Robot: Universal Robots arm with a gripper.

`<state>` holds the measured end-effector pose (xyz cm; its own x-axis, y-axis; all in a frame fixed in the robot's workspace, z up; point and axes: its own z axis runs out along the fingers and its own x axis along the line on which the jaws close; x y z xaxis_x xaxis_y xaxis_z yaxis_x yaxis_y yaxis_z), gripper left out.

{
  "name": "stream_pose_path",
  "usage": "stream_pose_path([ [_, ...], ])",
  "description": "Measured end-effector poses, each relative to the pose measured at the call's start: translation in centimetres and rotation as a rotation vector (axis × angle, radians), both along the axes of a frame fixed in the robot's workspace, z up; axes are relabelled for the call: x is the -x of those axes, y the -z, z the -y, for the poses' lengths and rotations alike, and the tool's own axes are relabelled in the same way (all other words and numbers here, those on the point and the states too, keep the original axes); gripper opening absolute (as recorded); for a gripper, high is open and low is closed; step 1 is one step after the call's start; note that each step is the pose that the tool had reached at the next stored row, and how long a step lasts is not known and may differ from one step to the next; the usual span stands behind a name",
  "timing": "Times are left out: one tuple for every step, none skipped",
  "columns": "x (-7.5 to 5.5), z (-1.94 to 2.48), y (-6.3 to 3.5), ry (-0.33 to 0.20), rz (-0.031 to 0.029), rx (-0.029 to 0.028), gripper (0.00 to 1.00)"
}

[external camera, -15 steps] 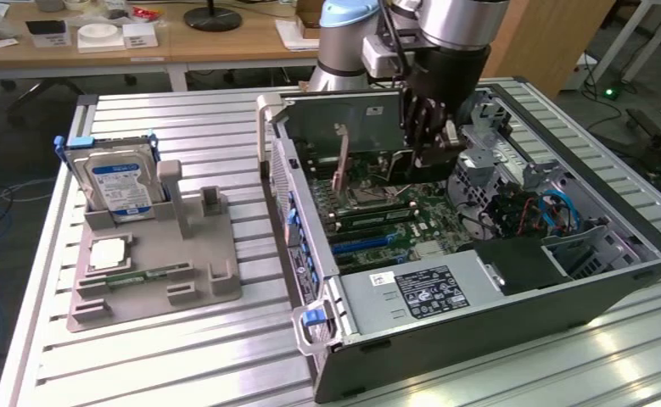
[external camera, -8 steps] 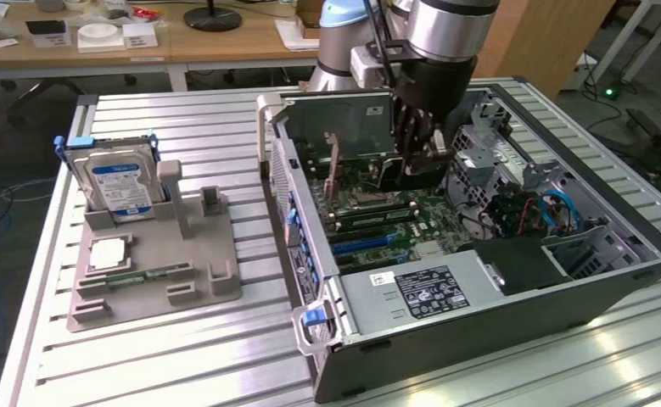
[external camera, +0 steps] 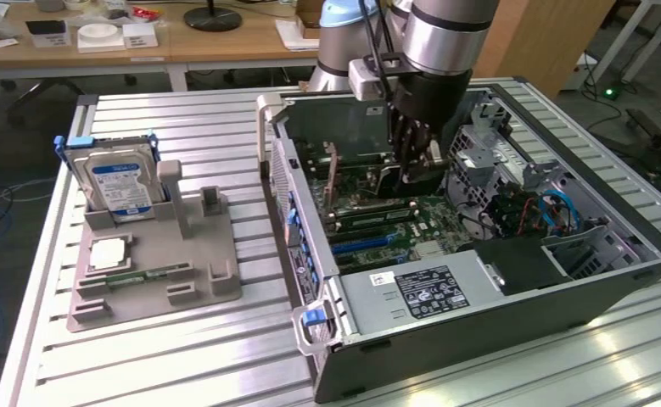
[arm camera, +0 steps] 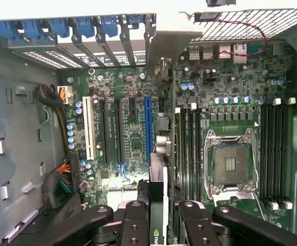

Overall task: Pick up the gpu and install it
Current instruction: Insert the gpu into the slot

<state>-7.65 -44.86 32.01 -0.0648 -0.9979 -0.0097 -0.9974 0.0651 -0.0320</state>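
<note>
Alignment matters most at this stage, we judge: the gpu (arm camera: pixel 159 200) has to stay square to the blue slot (arm camera: pixel 148 128) on the motherboard (arm camera: pixel 230 118), its silvery bracket end lined up with the rear opening of the computer case (external camera: pixel 500 305), so that it seats without catching on neighbouring slots.

Nearest in the wrist view, we see the gripper (arm camera: pixel 161 225) with its black fingers (arm camera: pixel 134 225) partly closed on either side of the card, clamping it on edge; the card stands upright between them, its long edge running toward the slot row. It hangs above the board, and we cannot tell whether its edge already touches the slot.

Beyond it lie the empty processor socket (arm camera: pixel 229 164) and the blue retention clips (arm camera: pixel 61 28) along the case's rear wall.

In the exterior view the arm reaches down into the open case, which sits toward the table's (external camera: pixel 171 356) right half. On the table's left half, a grey holder (external camera: pixel 154 271) carries the hard drive (external camera: pixel 120 188) upright at its far corner and a memory stick (external camera: pixel 140 277) lying nearer us.
</note>
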Motion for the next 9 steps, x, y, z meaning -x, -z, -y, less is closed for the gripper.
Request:
stream_pose_path([
  [0.01, 0.00, 0.05, 0.000, -0.0001, 0.0001, 0.27],
  [0.01, 0.00, 0.05, 0.000, -0.0002, 0.0000, 0.27],
  [0.01, 0.00, 0.05, 0.000, -0.0002, 0.0000, 0.27],
  [0.01, 0.00, 0.06, 0.000, -0.0001, -0.0002, 0.27],
  [0.01, 0.00, 0.06, 0.000, 0.0000, -0.0003, 0.27],
  [0.01, 0.00, 0.07, 0.000, 0.0000, -0.0004, 0.27],
  [0.01, 0.00, 0.07, 0.000, 0.0000, -0.0003, 0.27],
  [0.01, 0.00, 0.07, 0.000, 0.0000, -0.0003, 0.27],
  [0.01, 0.00, 0.07, 0.000, -0.0001, -0.0003, 0.27],
])
